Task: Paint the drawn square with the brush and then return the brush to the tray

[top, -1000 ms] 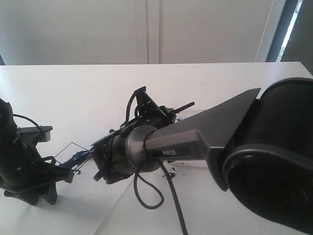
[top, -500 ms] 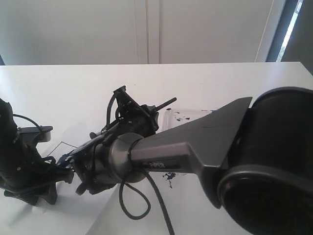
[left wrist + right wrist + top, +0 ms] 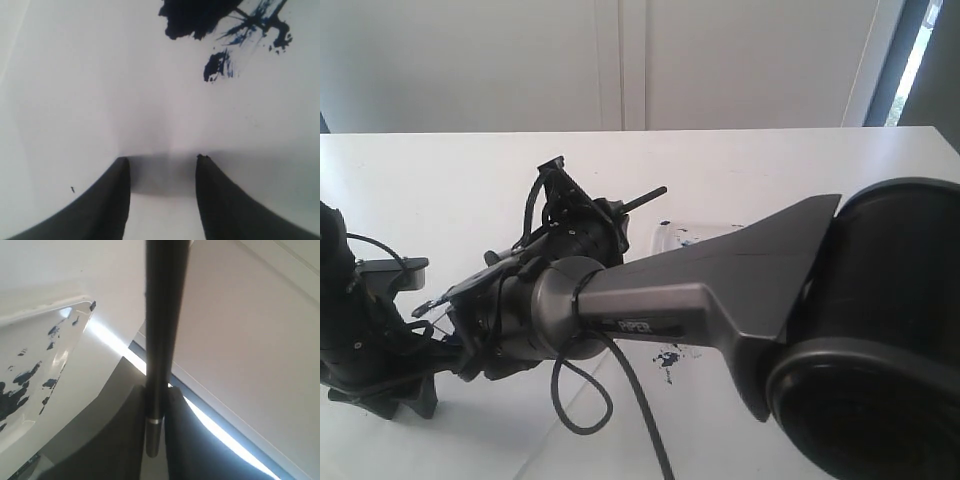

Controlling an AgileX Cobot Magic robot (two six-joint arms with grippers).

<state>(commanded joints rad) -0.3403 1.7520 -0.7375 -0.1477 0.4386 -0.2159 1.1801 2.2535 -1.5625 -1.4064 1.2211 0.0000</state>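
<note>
By the left edge of the table [image 3: 470, 180] the left hand [image 3: 162, 160] is spread and empty, near the blue-smeared square [image 3: 250, 20]. The right hand [image 3: 157, 390] pinches the brush [image 3: 162, 315] beside the tray [image 3: 688, 236] at mid-table. The hands are close and might bump, smearing paint outside the lines.

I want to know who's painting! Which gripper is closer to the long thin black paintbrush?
Right. The right gripper is shut around the long thin black paintbrush; the left gripper is open above white paper, nothing between its fingers.
</note>
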